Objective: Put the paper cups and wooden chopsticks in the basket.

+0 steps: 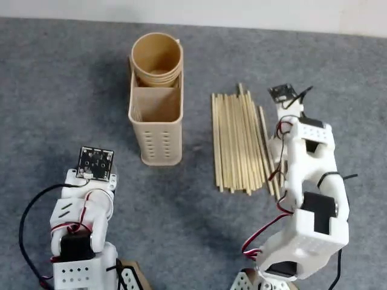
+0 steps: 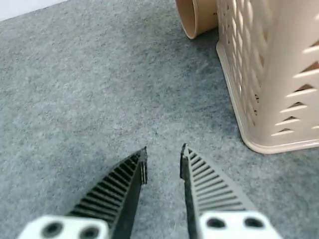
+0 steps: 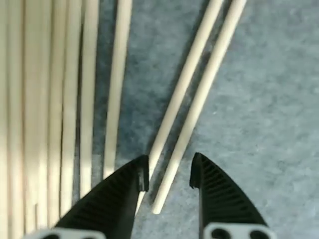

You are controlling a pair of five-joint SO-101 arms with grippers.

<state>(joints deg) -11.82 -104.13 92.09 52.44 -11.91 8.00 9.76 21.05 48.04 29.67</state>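
The basket (image 1: 160, 145) stands on the grey carpet (image 2: 75, 89), its slotted near wall facing the arms and its opening split into two compartments. In the high view we see a stack of paper cups (image 1: 157, 75) at the basket's far end. It seems to sit in the far compartment with its mouth above the rim, while the near compartment shows its bare inner walls. In the left wrist view a cup's curved edge appears just past the basket's far corner, so we cannot tell for certain whether the stack is inside or just behind.

The wooden chopsticks (image 1: 236, 142) lie side by side in a row on the carpet, to the right of the basket and apart from it.

The left gripper (image 2: 163, 159) hangs over carpet near the basket's base, fingers spread with nothing between them. The right gripper (image 3: 169, 172) is at the row's outer edge, fingers parted, with the ends of two slanted chopsticks (image 3: 202, 94) in the gap. We cannot tell whether it touches them.
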